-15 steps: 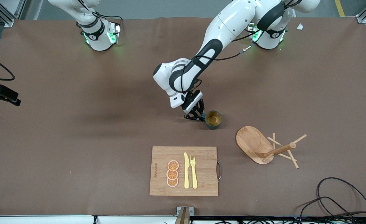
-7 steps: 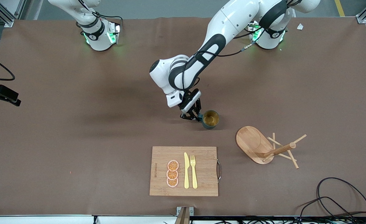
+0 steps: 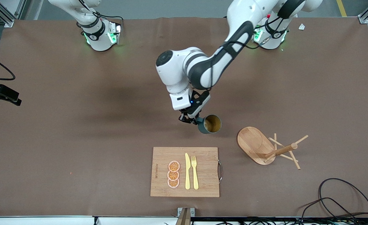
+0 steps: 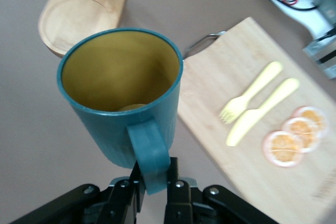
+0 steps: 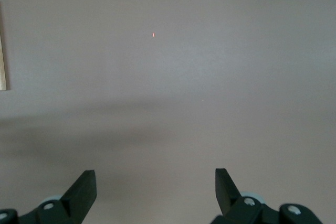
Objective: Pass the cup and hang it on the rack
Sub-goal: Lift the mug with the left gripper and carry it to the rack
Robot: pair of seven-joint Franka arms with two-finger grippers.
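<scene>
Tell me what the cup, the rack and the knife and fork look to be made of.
Cup: probably matte plastic or a fibre composite; even teal outside, dull yellowish inside, no glaze shine. The left pincer holds it by the handle.
Rack: light wood, likely bamboo; visible grain on the oval base, plain dowel pegs.
Knife and fork: pale yellow, uniform and matte, probably plastic.

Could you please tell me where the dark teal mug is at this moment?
The dark teal mug with the yellowish inside hangs by its handle from the left tool, over bare table between the bamboo cutting board and the upright wooden mug tree.
</scene>
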